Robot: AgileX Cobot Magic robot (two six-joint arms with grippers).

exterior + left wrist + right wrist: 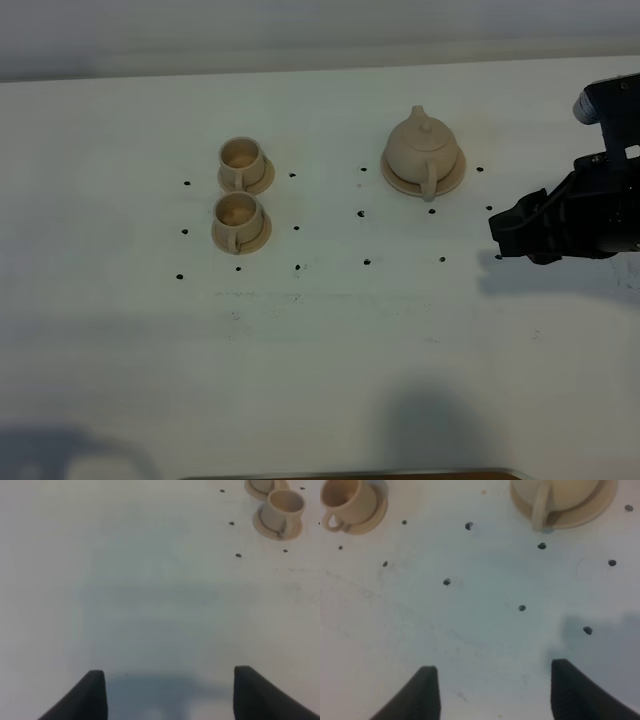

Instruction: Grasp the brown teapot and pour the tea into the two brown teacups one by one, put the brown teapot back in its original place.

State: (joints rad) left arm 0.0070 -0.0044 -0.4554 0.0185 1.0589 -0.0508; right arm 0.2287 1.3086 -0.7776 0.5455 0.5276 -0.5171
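Observation:
The brown teapot [424, 146] stands upright with its lid on, on its wide saucer [452, 181], right of centre at the back; its handle faces the front. In the right wrist view the teapot [555, 490] and saucer [592, 509] lie far ahead. The two brown teacups [240, 160] [237, 214] stand on small saucers left of centre, one behind the other. No tea shows in them. My right gripper [500, 238] is open and empty, right of and nearer than the teapot, apart from it; it also shows in its wrist view [492, 692]. My left gripper [170, 695] is open and empty, with both cups [285, 506] [260, 484] far from it.
The white table [330, 350] carries small black dot marks around the cups and the teapot. A dark strip [350, 475] runs along the front edge. The left arm is outside the exterior high view.

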